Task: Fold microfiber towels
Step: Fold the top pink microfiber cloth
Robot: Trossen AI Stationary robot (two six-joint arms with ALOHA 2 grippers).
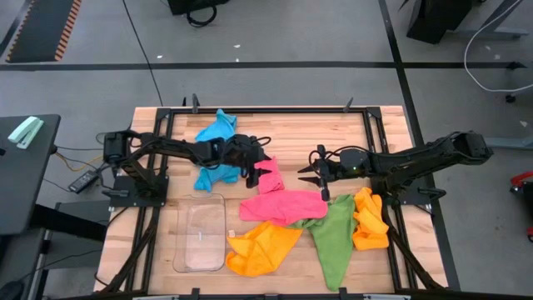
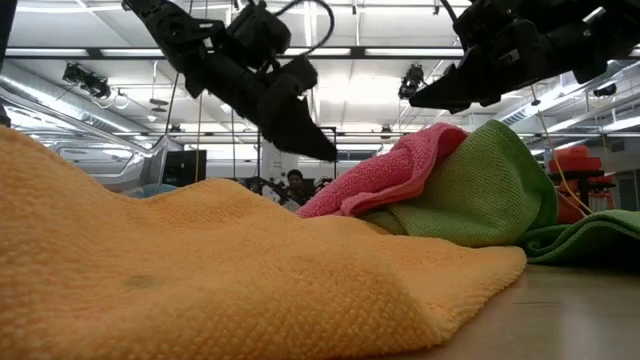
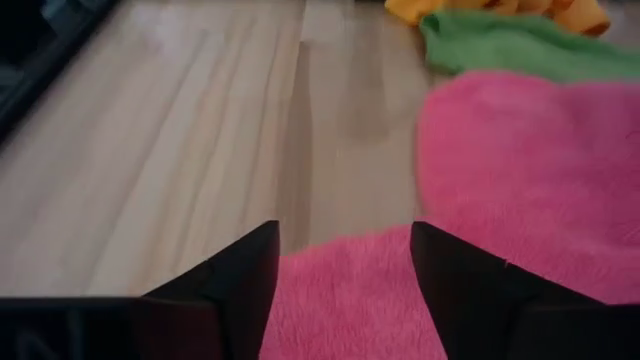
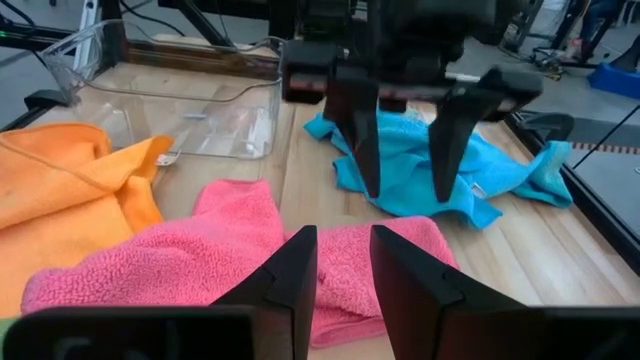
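Observation:
A pink towel (image 1: 281,204) lies crumpled mid-table, one narrow end (image 1: 269,175) reaching toward the far side. My left gripper (image 1: 256,172) hovers open just above that end, its fingers (image 3: 240,270) standing either side of the pink pile (image 3: 345,300) without plainly touching it. My right gripper (image 1: 315,177) waits in the air to the right of the pink towel (image 4: 230,250), its fingers (image 4: 300,265) a narrow gap apart with nothing between them. A blue towel, orange towels (image 1: 260,250) and a green towel (image 1: 333,237) lie on the wood.
A clear plastic tray (image 1: 201,233) sits near the front left, beside the orange towel. A second orange towel (image 1: 371,221) lies at the right, partly under the green one. Black frame rails (image 1: 266,109) edge the table. Bare wood (image 1: 291,137) shows at the far middle.

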